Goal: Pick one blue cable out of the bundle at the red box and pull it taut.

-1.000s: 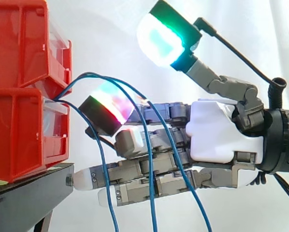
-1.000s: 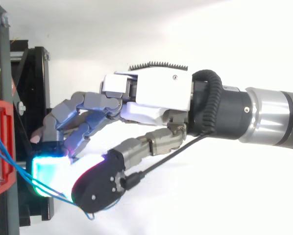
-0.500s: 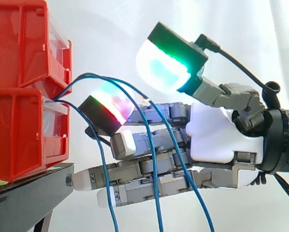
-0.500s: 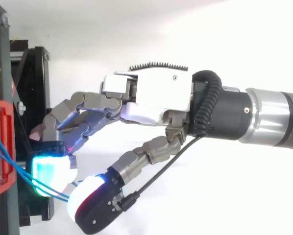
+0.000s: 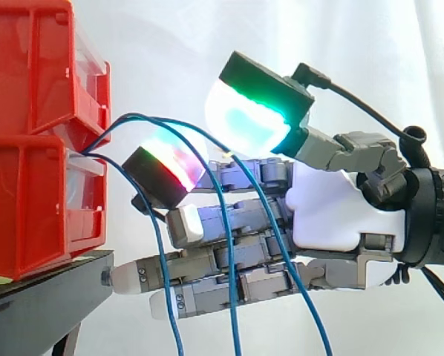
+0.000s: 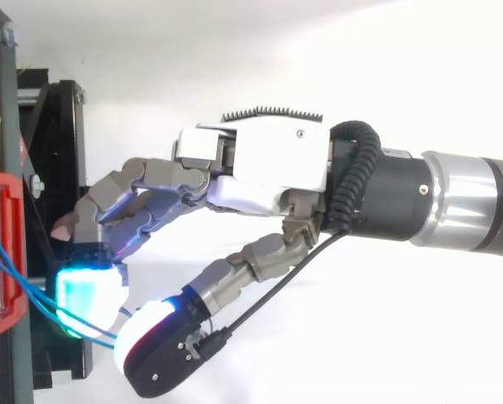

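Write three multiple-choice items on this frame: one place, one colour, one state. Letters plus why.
1. In the side view, where is the hand relative to the red bins?
A. to their right
B. above them
C. inside one

2. What colour are the thin cables crossing the hand's fingers?
A. green
B. blue
C. yellow

3. How do those cables lie?
A. taut and straight
B. slack, arcing out from the bins and hanging down
C. knotted together

Answers:
1 A: the hand lies right of the bins, fingers pointing at them.
2 B: every strand is blue.
3 B: the strands curve up from the bins and droop past the fingers, and none is straight.
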Controlling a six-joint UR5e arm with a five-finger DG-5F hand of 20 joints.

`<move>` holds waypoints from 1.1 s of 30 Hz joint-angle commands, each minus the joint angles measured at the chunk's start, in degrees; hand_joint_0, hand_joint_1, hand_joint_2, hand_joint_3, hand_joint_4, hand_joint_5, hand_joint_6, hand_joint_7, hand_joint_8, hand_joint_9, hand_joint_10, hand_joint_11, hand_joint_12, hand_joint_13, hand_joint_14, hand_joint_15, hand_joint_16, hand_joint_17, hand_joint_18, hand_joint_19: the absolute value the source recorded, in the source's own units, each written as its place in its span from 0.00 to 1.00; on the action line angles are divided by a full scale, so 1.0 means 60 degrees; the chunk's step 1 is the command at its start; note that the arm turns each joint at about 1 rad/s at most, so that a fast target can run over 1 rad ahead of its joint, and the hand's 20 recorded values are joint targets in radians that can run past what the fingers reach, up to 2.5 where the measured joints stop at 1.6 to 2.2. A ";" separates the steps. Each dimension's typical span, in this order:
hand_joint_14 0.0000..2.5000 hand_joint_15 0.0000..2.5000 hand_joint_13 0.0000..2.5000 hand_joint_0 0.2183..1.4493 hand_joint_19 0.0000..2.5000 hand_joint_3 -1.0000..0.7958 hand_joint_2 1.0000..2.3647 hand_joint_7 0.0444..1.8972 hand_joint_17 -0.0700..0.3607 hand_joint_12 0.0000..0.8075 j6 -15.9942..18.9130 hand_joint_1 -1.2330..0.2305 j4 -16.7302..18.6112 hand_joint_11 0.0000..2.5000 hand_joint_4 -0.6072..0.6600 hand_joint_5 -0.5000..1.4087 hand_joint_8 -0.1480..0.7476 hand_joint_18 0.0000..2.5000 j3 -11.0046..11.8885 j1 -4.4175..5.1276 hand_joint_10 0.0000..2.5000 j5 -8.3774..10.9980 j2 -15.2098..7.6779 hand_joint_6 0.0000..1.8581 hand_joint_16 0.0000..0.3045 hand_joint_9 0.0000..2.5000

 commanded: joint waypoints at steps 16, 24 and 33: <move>0.00 0.08 0.15 0.17 0.06 0.28 0.00 0.47 0.52 0.53 0.0013 0.35 -0.0002 0.42 0.58 0.21 0.65 0.17 0.0000 -0.0007 0.00 0.0012 0.0000 0.48 0.22 0.32; 0.00 0.09 0.18 0.07 0.06 0.28 0.00 0.45 0.57 0.59 0.0013 0.30 -0.0002 0.42 0.57 0.23 0.69 0.20 0.0000 0.0008 0.00 0.0012 0.0000 0.47 0.25 0.35; 0.00 0.08 0.18 0.03 0.06 0.28 0.00 0.44 0.58 0.59 0.0013 0.33 -0.0002 0.38 0.50 0.25 0.66 0.19 0.0000 0.0008 0.00 0.0012 0.0000 0.45 0.26 0.36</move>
